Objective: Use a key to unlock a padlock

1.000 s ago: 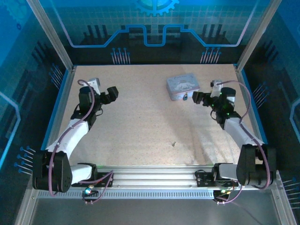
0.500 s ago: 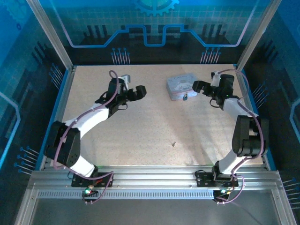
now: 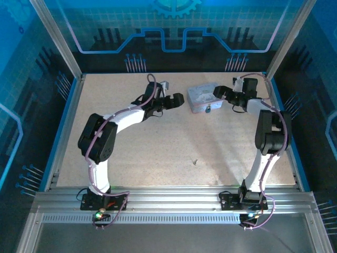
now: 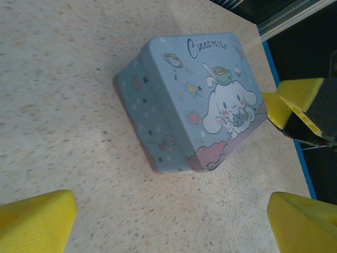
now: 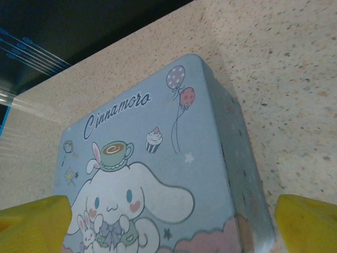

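A tiny dark padlock [image 3: 209,108] hangs at the near side of the pale blue cartoon tin box [image 3: 203,96]. The key [image 3: 195,162] looks like a small pale speck lying on the table well in front of the tin. My left gripper [image 3: 177,99] stands open just left of the tin, and in the left wrist view the tin [image 4: 192,100] lies ahead of its yellow fingertips [image 4: 32,218]. My right gripper [image 3: 221,93] is open at the tin's right end. In the right wrist view the lid [image 5: 158,174] sits between that gripper's yellow fingertips [image 5: 308,224].
The speckled beige table [image 3: 158,147] is fenced by blue rails left and right and by a dark back wall. The right gripper's yellow tip [image 4: 292,100] shows beyond the tin in the left wrist view. Both arm bases are bolted at the near edge.
My left arm has swung far to the right, from the left edge up to the tin. My right arm has reached back and left to the tin's right end.
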Tool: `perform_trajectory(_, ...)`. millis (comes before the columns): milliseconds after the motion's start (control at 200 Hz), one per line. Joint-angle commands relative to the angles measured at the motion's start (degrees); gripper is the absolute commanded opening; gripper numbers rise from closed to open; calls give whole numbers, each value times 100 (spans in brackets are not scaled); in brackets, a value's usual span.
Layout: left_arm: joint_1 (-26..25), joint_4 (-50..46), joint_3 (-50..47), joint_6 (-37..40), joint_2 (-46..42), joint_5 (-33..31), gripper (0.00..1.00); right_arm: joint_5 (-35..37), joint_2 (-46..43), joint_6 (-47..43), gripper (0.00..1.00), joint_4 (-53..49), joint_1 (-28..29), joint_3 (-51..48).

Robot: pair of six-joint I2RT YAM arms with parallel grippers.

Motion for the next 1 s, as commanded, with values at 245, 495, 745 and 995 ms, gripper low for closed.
perform_trajectory(245,-94,146,965,-368,876,598,88,-831,748,-156,81,-792,-63,1114)
perform_trajectory(495,-95,200,1042,-400,1023,671,85,-821,580,-446,77,-1076,139,942)
perform_trajectory(745,-96,93,1007,-263,1022,584,85,-805,221,-450,76,-914,394,414)
perform_trajectory(995,-96,6,1004,-191,1102,588,85,-830,13,-456,76,-822,614,175)
